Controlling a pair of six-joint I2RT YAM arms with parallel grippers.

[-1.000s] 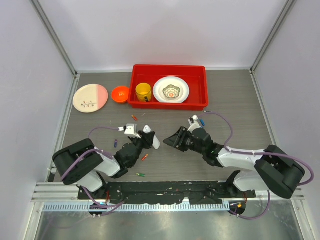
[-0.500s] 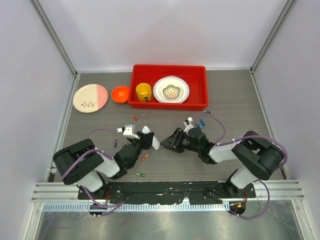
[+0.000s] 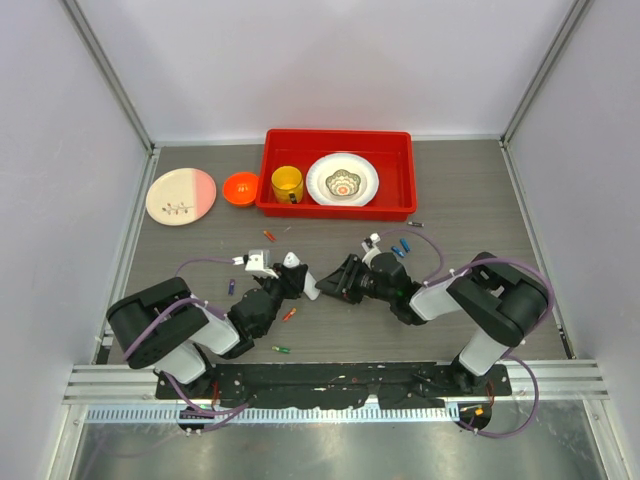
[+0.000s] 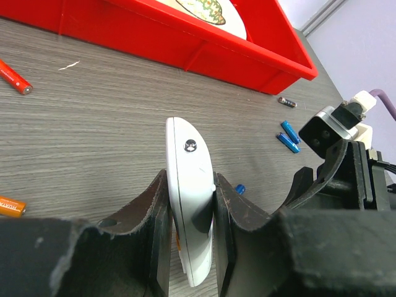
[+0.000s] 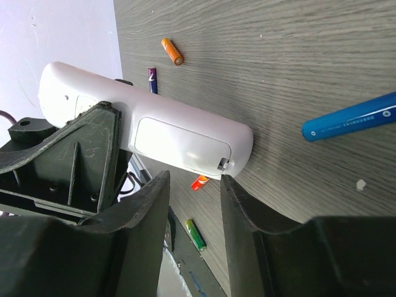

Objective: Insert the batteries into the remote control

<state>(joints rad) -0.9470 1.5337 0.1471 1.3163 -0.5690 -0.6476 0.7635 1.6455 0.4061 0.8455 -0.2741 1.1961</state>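
Observation:
The white remote control (image 3: 301,276) stands on edge in my left gripper (image 3: 290,284), which is shut on it (image 4: 189,167). In the right wrist view its back cover (image 5: 179,139) is on, latch toward my open right gripper (image 5: 193,182), whose tips sit just short of the remote's end. From above, the right gripper (image 3: 341,279) is right beside the remote. Batteries lie loose on the table: red (image 3: 268,236), orange (image 3: 289,313), green (image 3: 281,349), purple (image 3: 231,287) and blue (image 3: 400,247). A blue one (image 5: 356,117) lies near the remote's end.
A red tray (image 3: 400,205) at the back holds a yellow cup (image 3: 287,183) and a patterned bowl (image 3: 342,180). An orange bowl (image 3: 240,188) and a pink-and-white plate (image 3: 180,196) stand at the back left. A small dark cell (image 3: 416,224) lies near the tray.
My right gripper has moved left across the table, up to the end of the remote. The left gripper has kept the remote in place.

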